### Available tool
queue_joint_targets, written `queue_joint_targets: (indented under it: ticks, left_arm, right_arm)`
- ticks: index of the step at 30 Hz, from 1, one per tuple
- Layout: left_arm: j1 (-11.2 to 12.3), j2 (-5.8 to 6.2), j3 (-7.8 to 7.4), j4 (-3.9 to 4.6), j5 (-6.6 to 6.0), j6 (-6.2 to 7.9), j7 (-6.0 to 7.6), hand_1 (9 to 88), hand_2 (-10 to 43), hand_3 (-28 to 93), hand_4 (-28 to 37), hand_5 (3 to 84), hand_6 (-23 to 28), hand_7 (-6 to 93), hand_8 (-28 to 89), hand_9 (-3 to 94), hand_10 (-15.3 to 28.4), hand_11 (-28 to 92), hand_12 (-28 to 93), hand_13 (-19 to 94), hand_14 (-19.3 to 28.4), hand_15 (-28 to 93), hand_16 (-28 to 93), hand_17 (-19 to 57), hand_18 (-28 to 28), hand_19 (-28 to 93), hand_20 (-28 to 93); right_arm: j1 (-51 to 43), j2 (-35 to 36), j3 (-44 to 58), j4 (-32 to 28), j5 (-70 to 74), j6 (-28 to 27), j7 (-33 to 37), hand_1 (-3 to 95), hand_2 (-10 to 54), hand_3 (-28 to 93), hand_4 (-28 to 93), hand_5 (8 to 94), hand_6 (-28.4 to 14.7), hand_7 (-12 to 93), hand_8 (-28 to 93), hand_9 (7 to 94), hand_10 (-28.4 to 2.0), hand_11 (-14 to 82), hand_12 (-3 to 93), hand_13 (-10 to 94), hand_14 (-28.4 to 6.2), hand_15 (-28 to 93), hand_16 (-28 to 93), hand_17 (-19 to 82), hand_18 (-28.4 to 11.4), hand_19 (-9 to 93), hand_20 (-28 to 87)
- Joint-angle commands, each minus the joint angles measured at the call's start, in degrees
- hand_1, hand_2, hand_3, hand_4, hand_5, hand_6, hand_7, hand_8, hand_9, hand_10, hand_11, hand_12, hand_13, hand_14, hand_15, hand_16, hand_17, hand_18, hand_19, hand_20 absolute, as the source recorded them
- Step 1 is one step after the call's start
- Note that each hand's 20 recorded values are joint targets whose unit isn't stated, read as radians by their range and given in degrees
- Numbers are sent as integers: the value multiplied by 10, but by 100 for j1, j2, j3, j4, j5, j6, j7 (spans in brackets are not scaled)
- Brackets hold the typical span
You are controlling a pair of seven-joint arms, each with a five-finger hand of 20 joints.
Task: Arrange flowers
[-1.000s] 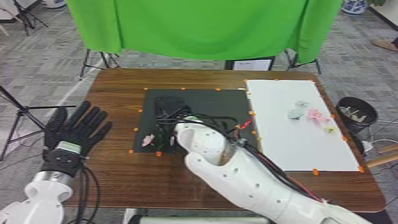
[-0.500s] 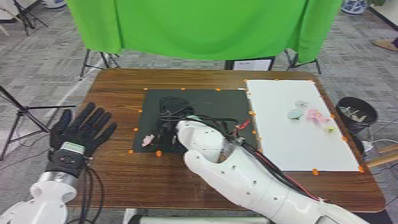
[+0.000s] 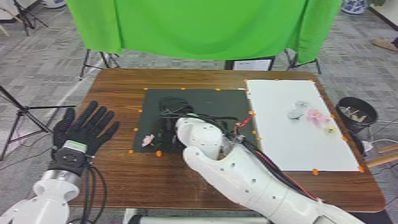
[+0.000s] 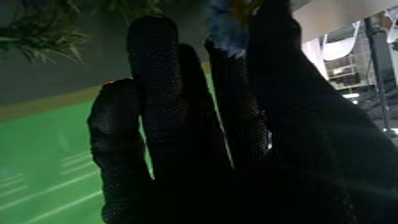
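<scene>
Right hand: yours (image 3: pixel 175 106), over the black rectangular mat (image 3: pixel 218 99), thumb and fingers open near the blue-petalled flower (image 4: pixel 229 30).
Left hand: open and spread (image 3: pixel 84 131), left of the mat above the brown wooden surface (image 3: pixel 117 102).
Pink flower: lying on the mat near its left edge (image 3: pixel 147 140).
Pastel flowers: on the white sheet (image 3: pixel 282 145), right of the mat (image 3: pixel 316 117).
Slip risk: with a hold confined to the tips, a quick turn could twist the bloom loose.
Crush risk: squeezing too hard may flatten its petals.
Sweep risk: your white forearm (image 3: pixel 202 136) crosses the mat beside the small red piece (image 3: pixel 244 121); swinging low could drag it.
</scene>
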Motion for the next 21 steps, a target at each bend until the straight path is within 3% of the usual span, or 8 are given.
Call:
queue_joint_targets:
  ticks: [1, 3, 7, 10, 21]
  left_arm:
    - [99, -71, -58, -13, -11, -120, -50, 300, 111, 707, -283, 389, 95, 148, -92, 329, 163, 207, 97, 250, 159, 340, -81, -63, 143, 361, 61]
    - [128, -61, -72, -15, -11, -171, -13, 302, 106, 707, -283, 389, 95, 148, -92, 328, 162, 205, 96, 250, 159, 339, -82, -63, 143, 360, 61]
    - [161, -48, -102, -23, -32, -133, 29, 308, 97, 705, -283, 386, 94, 148, -92, 325, 161, 202, 96, 248, 158, 338, -81, -64, 144, 358, 62]
    - [172, -88, -109, -17, -2, -156, 1, 310, 95, 704, -283, 386, 93, 150, -92, 325, 160, 202, 98, 248, 158, 337, -81, -65, 145, 358, 64]
    - [191, -54, -140, -10, -30, -168, 53, 313, 93, 702, -283, 386, 93, 151, -93, 324, 161, 202, 99, 248, 158, 337, -79, -66, 146, 358, 66]
  right_arm:
    - [-25, -30, 25, -162, 0, -58, -14, 461, -95, 786, -283, 573, -18, 215, -146, 571, -150, 132, 138, 664, -107, 489, 276, 350, -232, 833, 420]
    - [-16, -2, 28, -226, 21, -88, -48, 455, -95, 790, -283, 554, -21, 214, -145, 557, -152, 132, 138, 659, -108, 491, 270, 349, -233, 833, 418]
    - [29, 69, 4, -368, 152, -119, -113, 445, -95, 793, -283, 546, -23, 214, -145, 547, -154, 131, 136, 651, -108, 496, 256, 344, -233, 831, 413]
    - [33, 81, 16, -436, 224, -88, -99, 441, -95, 802, -283, 544, -24, 208, -145, 543, -153, 128, 136, 645, -109, 489, 249, 340, -233, 820, 408]
    - [99, 187, 29, -719, 525, 15, 101, 414, -95, 763, -283, 540, -30, 195, -137, 538, -157, 124, 138, 639, -111, 483, 240, 335, -234, 811, 402]
